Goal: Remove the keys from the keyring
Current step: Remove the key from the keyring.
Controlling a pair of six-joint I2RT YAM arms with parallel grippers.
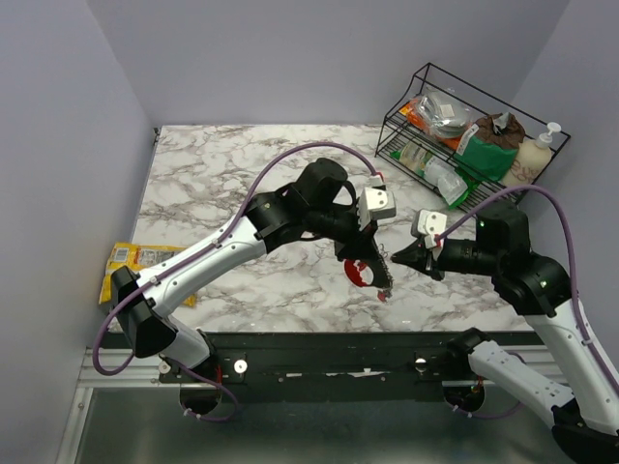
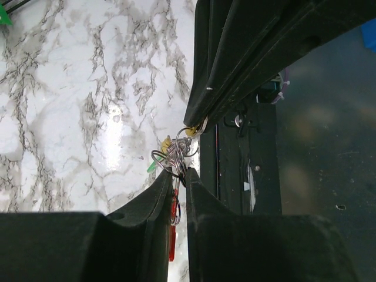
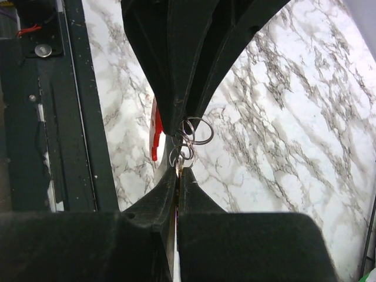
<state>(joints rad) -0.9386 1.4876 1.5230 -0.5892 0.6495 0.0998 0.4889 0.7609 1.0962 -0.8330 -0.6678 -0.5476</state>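
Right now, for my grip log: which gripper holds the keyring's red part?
The left gripper: its jaws clamp the keyring's metal rings, with the red part hanging below; the right gripper pinches only thin wire rings.

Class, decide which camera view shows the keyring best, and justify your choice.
Top external: the keyring hangs from the left gripper with its red curve visible. Left wrist shows only a red sliver between the fingers; right wrist shows a red edge beside wire rings.
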